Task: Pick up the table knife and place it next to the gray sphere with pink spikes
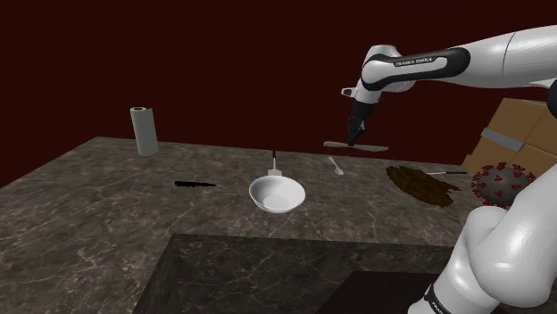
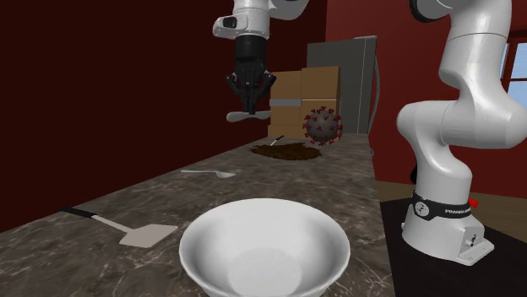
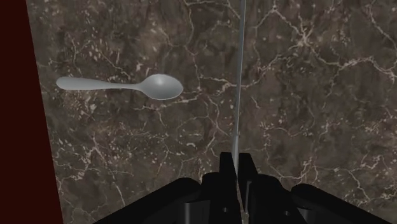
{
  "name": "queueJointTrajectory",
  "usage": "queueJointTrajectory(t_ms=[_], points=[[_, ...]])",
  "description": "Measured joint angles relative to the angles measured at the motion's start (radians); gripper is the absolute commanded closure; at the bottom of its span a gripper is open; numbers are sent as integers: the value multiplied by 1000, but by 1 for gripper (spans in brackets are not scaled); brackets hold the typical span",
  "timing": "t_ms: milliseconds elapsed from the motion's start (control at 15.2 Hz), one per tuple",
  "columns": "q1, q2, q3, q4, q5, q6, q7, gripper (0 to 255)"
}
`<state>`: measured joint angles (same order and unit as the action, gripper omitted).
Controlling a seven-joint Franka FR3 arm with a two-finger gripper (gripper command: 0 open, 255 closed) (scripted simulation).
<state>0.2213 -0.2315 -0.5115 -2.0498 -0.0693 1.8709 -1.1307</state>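
In the second exterior view the nearest thing is a white bowl (image 2: 263, 249) on the dark marbled tabletop (image 2: 101, 198), with a grey spatula (image 2: 127, 229) just beside it. Further along lies a pale spoon (image 2: 209, 172). Above the stretch beyond the spoon the hand (image 2: 250, 111) hangs well clear of the surface, closed on the table knife (image 2: 263, 115), which it carries roughly level. In the wrist view the knife (image 3: 237, 95) appears edge-on as a thin line running out from between the clasping fingers (image 3: 226, 172), with the spoon (image 3: 121, 84) on the tabletop below and off to one side. Past the hand there is a brown patch (image 2: 287, 152) on the tabletop, then the grey sphere with red spikes (image 2: 323, 126), and behind it a stack of cardboard boxes (image 2: 304, 93).

The lift looks done; the carry to the sphere and the set-down remain. The main risk, as I judge it, is the grip: the fingers pinch a thin blade with length hanging out to either side, so a quick swing could let it pivot or slide out. Coming down too close could strike the spikes and push the sphere away, since a ball has little to hold it in place. Releasing from height could let the knife bounce off towards the boxes.
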Motion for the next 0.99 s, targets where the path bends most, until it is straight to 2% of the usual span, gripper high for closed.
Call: queueJointTrajectory(t_ms=[990], points=[[8,13,9,215,10,-203,1,255]])
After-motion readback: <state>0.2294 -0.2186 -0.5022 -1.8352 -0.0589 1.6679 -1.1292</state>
